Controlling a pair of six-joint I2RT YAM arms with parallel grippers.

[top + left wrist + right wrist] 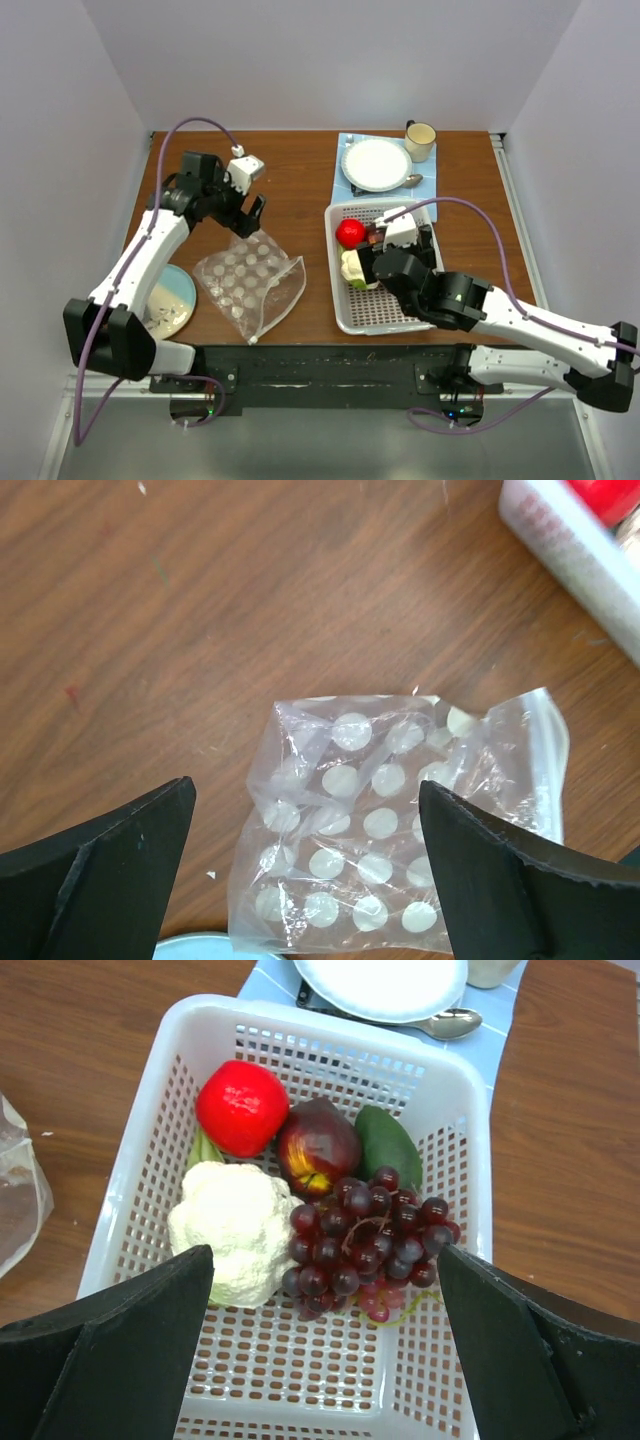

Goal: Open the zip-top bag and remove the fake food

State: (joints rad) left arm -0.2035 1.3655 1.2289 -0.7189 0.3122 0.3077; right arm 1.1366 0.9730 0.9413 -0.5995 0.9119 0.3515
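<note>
On the brown wooden surface [300, 190] the zip-top bag [248, 285] lies crumpled below the left hand [307, 783], whose fingers are spread. The right hand [325, 1250], also spread, hangs over the fake food [235, 1225] in a white basket [330, 1045]. Beyond stand a plate [377, 163] and a cup [420, 135], then pale walls [330, 60].

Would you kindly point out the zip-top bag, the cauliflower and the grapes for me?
zip-top bag [370, 840]: left wrist view, middle of its dotted panel.
cauliflower [235, 1225]: right wrist view, centre of the white florets.
grapes [365, 1240]: right wrist view, centre of the bunch.
</note>
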